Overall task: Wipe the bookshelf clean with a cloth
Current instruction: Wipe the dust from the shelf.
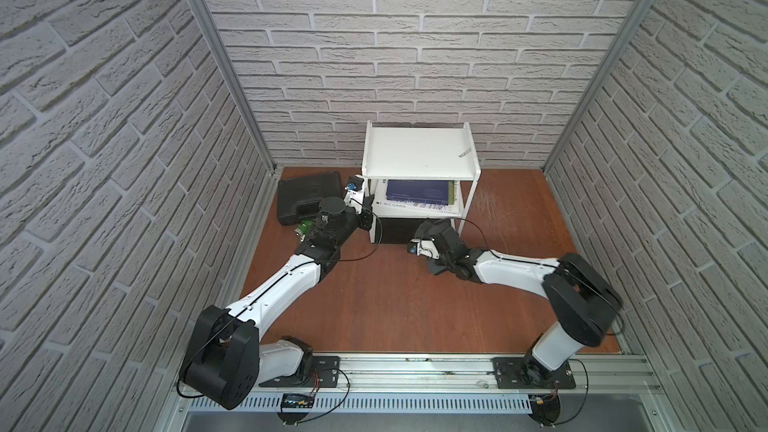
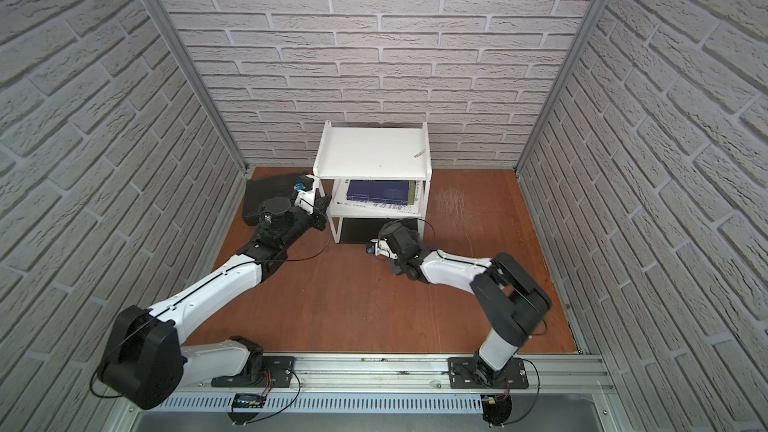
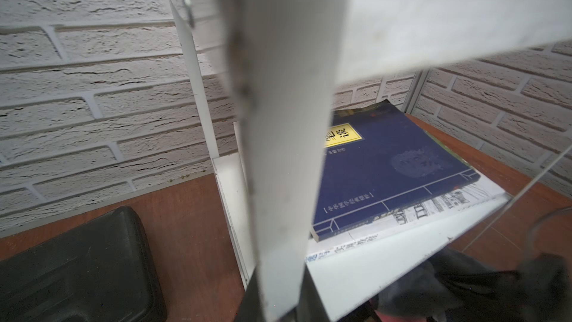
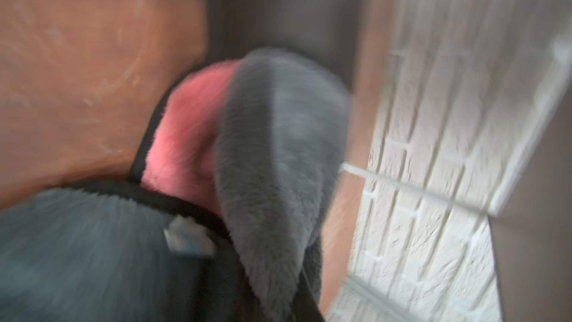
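against the back wall, at the far edge of the table, stands the bookshelf; its top board is bare, its middle shelf carries a blue book. left jaws pinch the front left leg of the bookshelf, a black case just beside that arm. right jaws, hidden in both top views, are pressed together on a grey and pink cloth at the low front edge of the bookshelf. open table lies toward the near rail and right of the bookshelf.
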Robot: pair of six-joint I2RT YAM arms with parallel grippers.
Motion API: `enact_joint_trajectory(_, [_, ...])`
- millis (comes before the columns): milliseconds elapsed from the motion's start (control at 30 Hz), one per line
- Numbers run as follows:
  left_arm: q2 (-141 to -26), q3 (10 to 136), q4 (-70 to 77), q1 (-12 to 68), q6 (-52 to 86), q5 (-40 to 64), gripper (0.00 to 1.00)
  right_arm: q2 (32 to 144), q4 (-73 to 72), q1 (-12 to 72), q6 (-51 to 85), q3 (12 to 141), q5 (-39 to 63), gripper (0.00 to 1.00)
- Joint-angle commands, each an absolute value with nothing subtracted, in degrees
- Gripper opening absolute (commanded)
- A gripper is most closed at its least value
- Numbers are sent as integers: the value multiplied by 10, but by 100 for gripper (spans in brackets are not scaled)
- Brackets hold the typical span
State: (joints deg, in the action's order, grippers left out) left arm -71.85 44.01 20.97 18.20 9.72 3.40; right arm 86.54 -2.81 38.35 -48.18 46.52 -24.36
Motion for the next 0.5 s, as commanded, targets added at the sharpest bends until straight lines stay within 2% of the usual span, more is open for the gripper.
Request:
enact_joint_trajectory(0, [-736, 433, 162, 161, 117, -38, 0, 695, -100, 363, -132, 407, -150, 3])
enact_joint_trajectory(100, [-740, 428, 172, 150, 134, -32, 0, 595, -151, 328, 12, 313, -175, 2])
enact_joint_trajectory(200, [-744, 429, 174, 140, 141, -5, 0, 544, -204, 303, 76, 265, -160, 3])
enact_joint_trajectory(300, [-747, 432, 176, 137, 135, 20, 0, 588, -213, 276, 102, 296, -113, 2])
enact_joint_trajectory(467, [-765, 445, 171, 134, 122, 46, 0, 747, -192, 274, 179, 306, -96, 3])
